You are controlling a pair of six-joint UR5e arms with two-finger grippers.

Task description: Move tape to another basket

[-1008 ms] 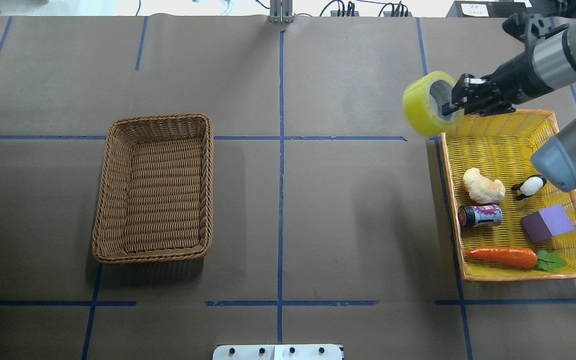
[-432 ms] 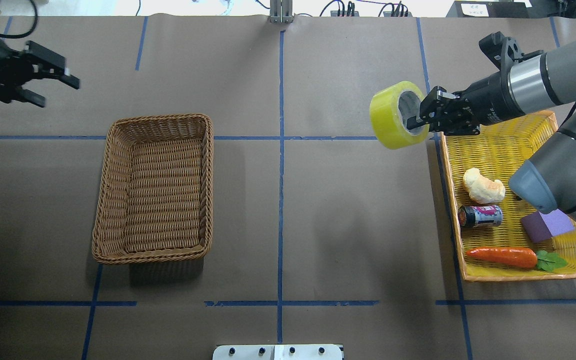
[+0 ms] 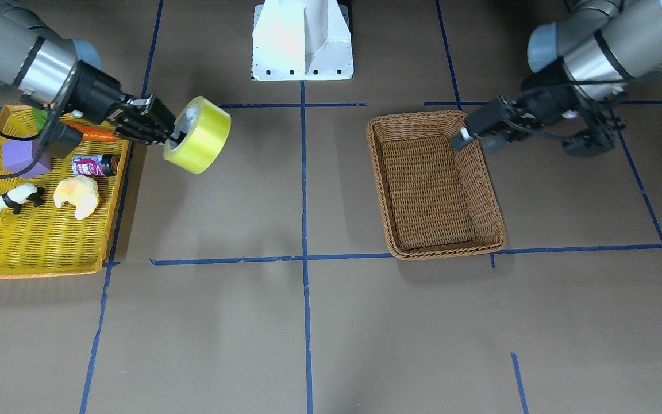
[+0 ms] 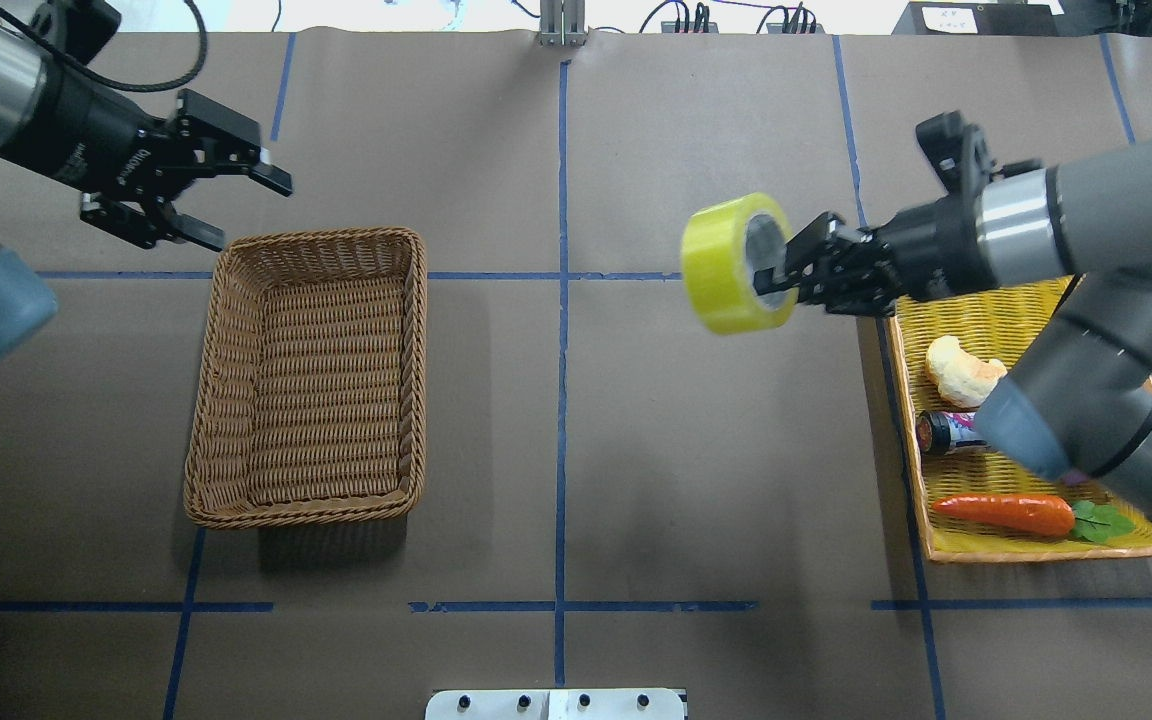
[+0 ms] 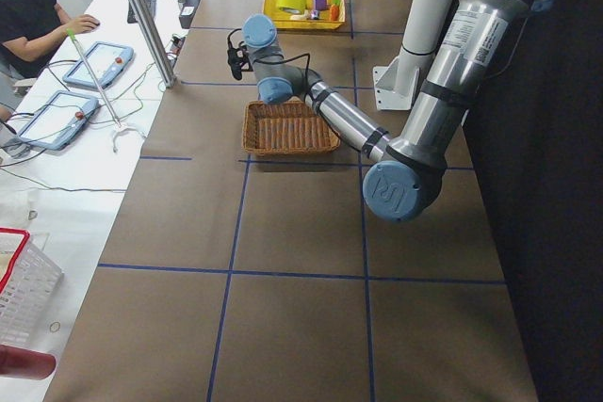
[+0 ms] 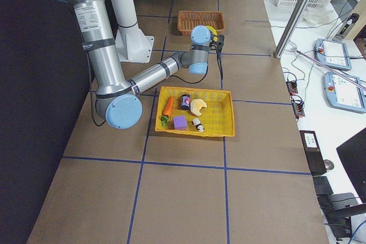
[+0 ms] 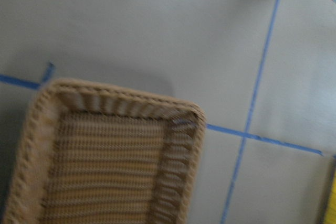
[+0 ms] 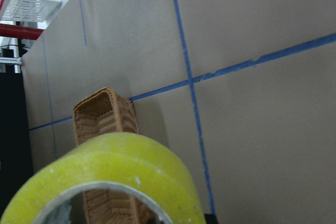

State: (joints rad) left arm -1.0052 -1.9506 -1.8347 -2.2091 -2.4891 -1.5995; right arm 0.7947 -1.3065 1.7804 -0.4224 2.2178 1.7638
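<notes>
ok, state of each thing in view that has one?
tape, lifted in the air, gripped through its core
right gripper, shut on tape
basket, empty, upright
left gripper, open, empty
yellow tray, partly filled
can, lying on its side

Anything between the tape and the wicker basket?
Nothing visible stands between the tape, held by the right gripper, and the basket. The left gripper hovers open on the basket's side away from the tape.

Bare surface (image 4: 636, 420) stretches from the tape (image 4: 726, 265), held aloft in the right end effector (image 4: 771, 278), to the basket (image 4: 416, 300), where only the spread left end effector (image 4: 246, 212), hovering by the far left corner, crowds the rim.
</notes>
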